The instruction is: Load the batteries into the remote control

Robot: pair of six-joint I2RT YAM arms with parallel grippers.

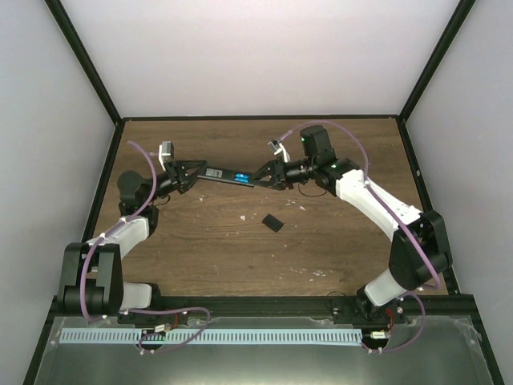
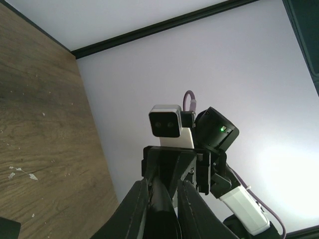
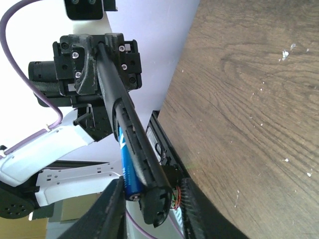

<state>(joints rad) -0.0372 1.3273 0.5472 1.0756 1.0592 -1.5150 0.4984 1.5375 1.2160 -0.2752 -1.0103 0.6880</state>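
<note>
The remote control (image 1: pixel 216 173) is a slim black bar held level above the table by my left gripper. My left gripper (image 1: pixel 191 172) is shut on its left end, which shows as a dark bar (image 2: pixel 162 204) between my fingers in the left wrist view (image 2: pixel 159 185). My right gripper (image 1: pixel 260 178) is partly open at its right end. In the right wrist view the remote (image 3: pixel 112 84) runs away from my right gripper (image 3: pixel 152 183) to the left gripper (image 3: pixel 94 55). A blue battery (image 3: pixel 127 169) lies in the open bay beside one finger. Blue also shows in the bay from above (image 1: pixel 241 177).
The short black cover piece (image 1: pixel 272 222) lies on the wooden table in front of the remote. Small white specks (image 1: pixel 242 217) are scattered on the table. White walls with black frame posts (image 1: pixel 88 72) enclose the table at the back and sides.
</note>
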